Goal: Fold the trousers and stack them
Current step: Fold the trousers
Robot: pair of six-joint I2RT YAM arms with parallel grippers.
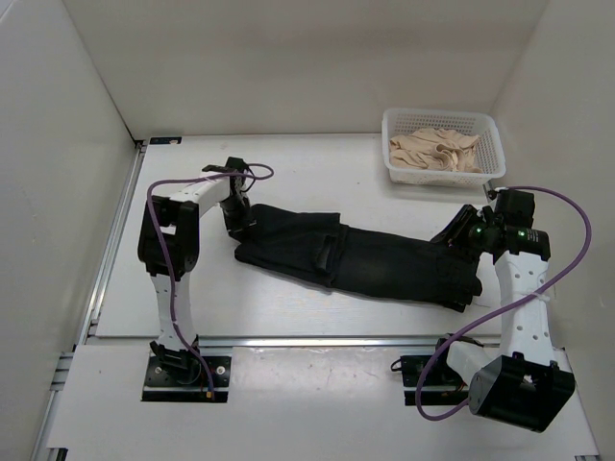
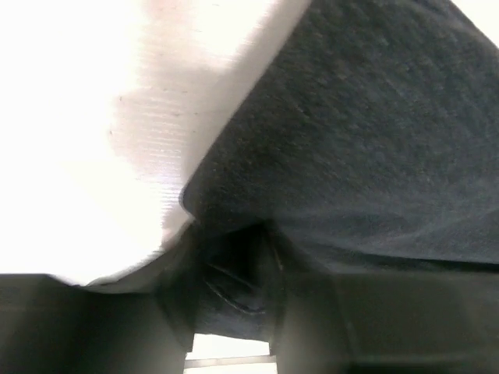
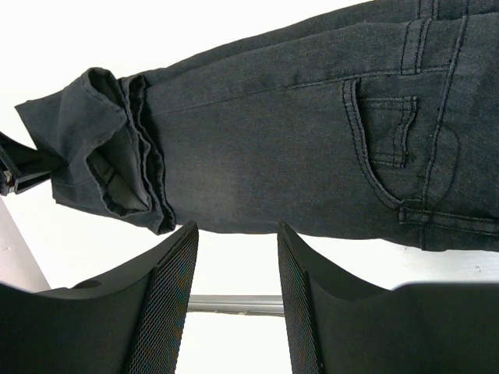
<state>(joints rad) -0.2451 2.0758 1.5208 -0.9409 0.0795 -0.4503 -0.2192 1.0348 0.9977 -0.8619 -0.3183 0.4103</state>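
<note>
Left gripper [image 1: 235, 221] clamped on black trousers [image 1: 375, 259] edge; right gripper [image 3: 238, 230] part open, empty. White basket [image 1: 396, 144], far-right corner: beige cloth [image 1: 437, 149].

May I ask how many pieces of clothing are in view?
2. The dark trousers lie stretched across the middle of the table; a crumpled beige garment sits in the white basket at far right, and that heap may hide more.

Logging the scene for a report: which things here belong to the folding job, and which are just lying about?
Job:
black trousers

Lying about:
white basket
beige cloth inside it, garment type unclear
</note>
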